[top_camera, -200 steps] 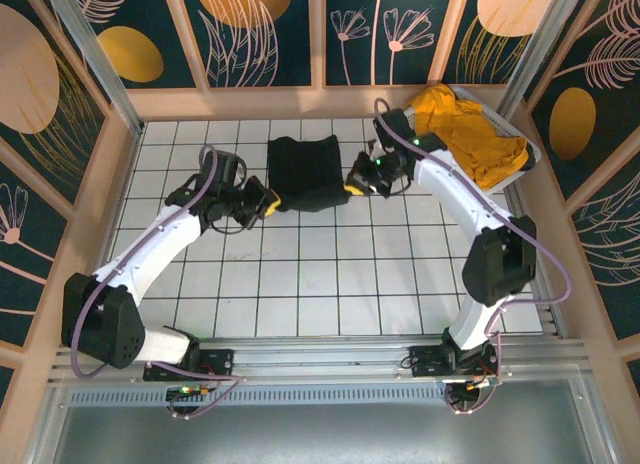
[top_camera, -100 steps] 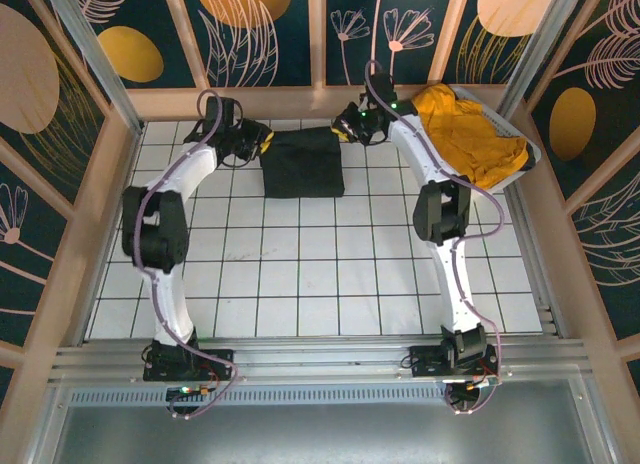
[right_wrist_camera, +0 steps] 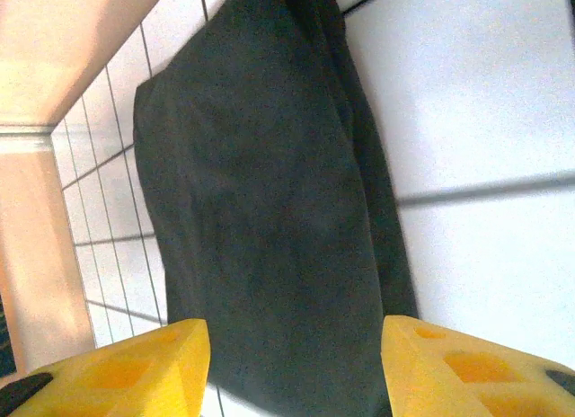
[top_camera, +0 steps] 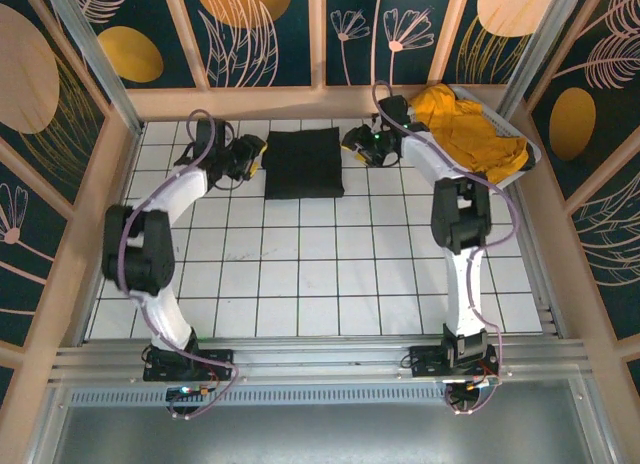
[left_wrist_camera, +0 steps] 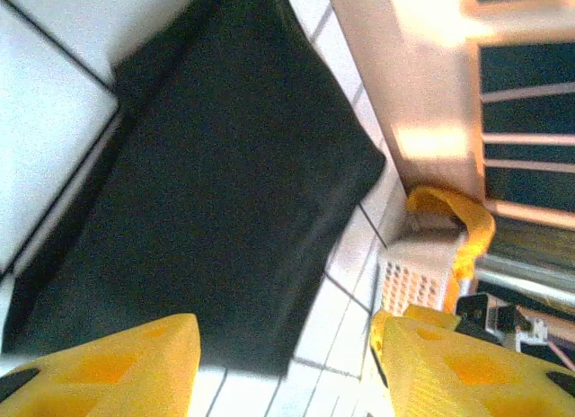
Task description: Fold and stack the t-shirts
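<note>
Now | my left gripper (top_camera: 251, 156) released, fingers spread, empty, just left of the folded plain black cloth t-shirt (top_camera: 303, 162) at far centre of the white tiled table (top_camera: 300, 274) | my right gripper (top_camera: 356, 144) likewise spread, empty, just right of it | mustard-yellow cloth t-shirt (top_camera: 468, 134) heaped in the white plastic lattice basket (top_camera: 529, 145), far right

White lattice basket (left_wrist_camera: 406, 275), tiled table (top_camera: 300, 274)

I see a plain black t-shirt (top_camera: 303, 162) on my white desk (top_camera: 300, 274) with its dark grid lines. There is a mustard-yellow t-shirt (top_camera: 470, 134), a white lattice basket (left_wrist_camera: 409, 278) and teal floral-patterned walls (top_camera: 270, 34). The left claw (left_wrist_camera: 287, 363) and right claw (right_wrist_camera: 292, 363) are yellow-tipped.
</note>
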Controlling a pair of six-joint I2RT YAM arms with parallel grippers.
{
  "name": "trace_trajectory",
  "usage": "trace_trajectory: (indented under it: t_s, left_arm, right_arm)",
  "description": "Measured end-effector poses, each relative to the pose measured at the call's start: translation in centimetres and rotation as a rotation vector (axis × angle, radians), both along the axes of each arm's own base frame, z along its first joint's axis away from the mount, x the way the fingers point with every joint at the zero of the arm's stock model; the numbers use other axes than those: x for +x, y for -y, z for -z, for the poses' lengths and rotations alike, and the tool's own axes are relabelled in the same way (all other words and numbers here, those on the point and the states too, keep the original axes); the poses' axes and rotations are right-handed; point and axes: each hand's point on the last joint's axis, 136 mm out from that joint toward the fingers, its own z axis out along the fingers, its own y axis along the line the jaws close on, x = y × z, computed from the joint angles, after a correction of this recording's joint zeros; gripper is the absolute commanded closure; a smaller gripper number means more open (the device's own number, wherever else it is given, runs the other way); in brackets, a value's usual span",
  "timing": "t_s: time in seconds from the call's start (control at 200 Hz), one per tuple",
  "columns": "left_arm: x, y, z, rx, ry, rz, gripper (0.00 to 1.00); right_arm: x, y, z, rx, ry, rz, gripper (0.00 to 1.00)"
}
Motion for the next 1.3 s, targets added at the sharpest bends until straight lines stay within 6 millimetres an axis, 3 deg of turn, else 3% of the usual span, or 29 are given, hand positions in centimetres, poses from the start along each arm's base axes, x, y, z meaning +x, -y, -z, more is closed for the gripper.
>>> trace_trajectory:
  t_s: [0.08, 0.155, 0.255, 0.35, 0.556, 0.716, 1.051, 1.206, 1.301]
  left_arm:
    - [-3.6, 1.9, -1.6, -0.04, 0.011, 0.02, 0.43]
    - [-6.3, 3.6, -1.6, -0.078, -0.007, 0.039, 0.41]
    - [-8.7, 5.3, 0.0, -0.125, -0.074, 0.029, 0.39]
    - [-9.8, 5.8, 2.4, -0.148, -0.152, -0.017, 0.37]
    - [-8.9, 9.1, 6.0, -0.219, -0.25, -0.089, 0.35]
    - [-8.4, 11.6, 9.2, -0.239, -0.321, -0.148, 0.34]
    - [-2.6, 13.2, 9.4, -0.294, -0.25, -0.261, 0.36]
    - [-1.2, 13.7, 10.9, -0.289, -0.271, -0.289, 0.39]
    - [-0.9, 13.9, 11.9, -0.277, -0.299, -0.301, 0.47]
  right_arm:
    - [-2.9, 1.0, -2.9, -0.001, 0.064, 0.014, 0.47]
    - [-5.6, 1.9, -5.5, 0.008, 0.136, 0.027, 0.47]
    - [-9.2, 3.0, -7.7, 0.03, 0.212, 0.045, 0.48]
    - [-11.7, 3.8, -7.7, 0.039, 0.226, 0.052, 0.48]
    - [-13.7, 4.4, -4.9, 0.016, 0.162, 0.054, 0.48]
    - [-13.9, 4.3, -5.6, 0.027, 0.177, 0.046, 0.48]
    - [-14.4, 4.1, -6.6, 0.051, 0.197, 0.018, 0.47]
    - [-14.3, 4.5, -6.7, 0.054, 0.197, 0.02, 0.47]
    - [-14.2, 4.7, -6.7, 0.053, 0.198, 0.02, 0.47]
